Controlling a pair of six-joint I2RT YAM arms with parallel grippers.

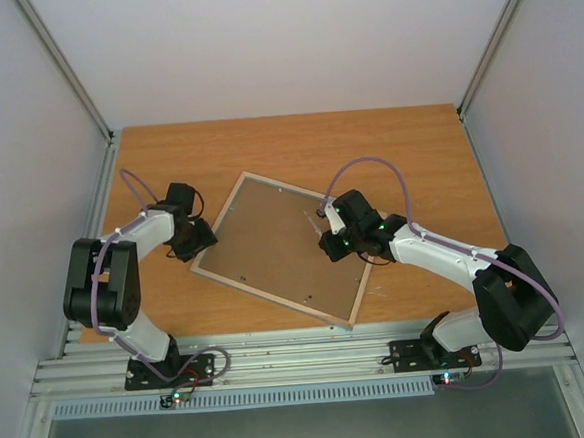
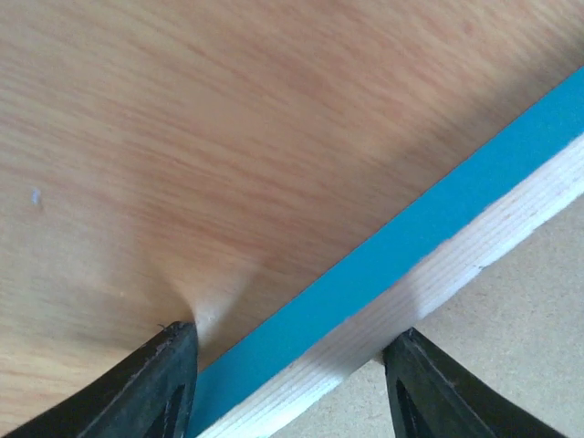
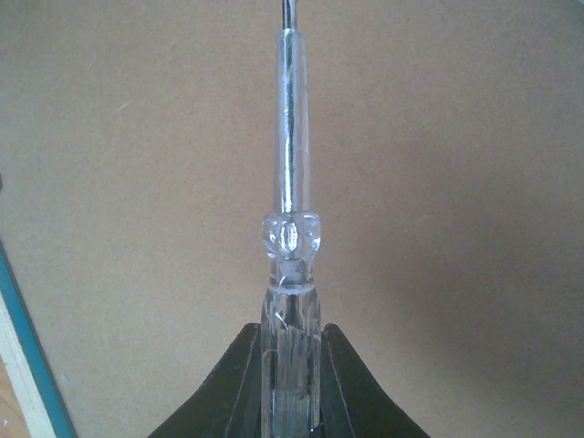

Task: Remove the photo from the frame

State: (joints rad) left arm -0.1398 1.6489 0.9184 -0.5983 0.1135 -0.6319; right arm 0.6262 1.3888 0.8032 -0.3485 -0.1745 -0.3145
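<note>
The frame [image 1: 278, 300] lies face-down and skewed on the table, pale wood edge up, with the brown backing board [image 1: 273, 240] filling it. The photo is hidden under the board. My left gripper [image 1: 202, 243] straddles the frame's left rail. In the left wrist view its fingers [image 2: 169, 388] are closing around the turquoise side and wood edge of the frame [image 2: 438, 237]. My right gripper [image 1: 331, 238] is over the board's right part, shut on a clear-handled screwdriver [image 3: 292, 228]. The screwdriver's shaft points out over the backing board [image 3: 456, 182]. The frame's edge shows at lower left in the right wrist view [image 3: 32, 365].
The wooden table [image 1: 408, 151] is bounded by white walls with metal posts at the left and right. An aluminium rail [image 1: 302, 364] carries both arm bases at the near edge. A few small tabs or screws dot the board's rim [image 1: 244, 276].
</note>
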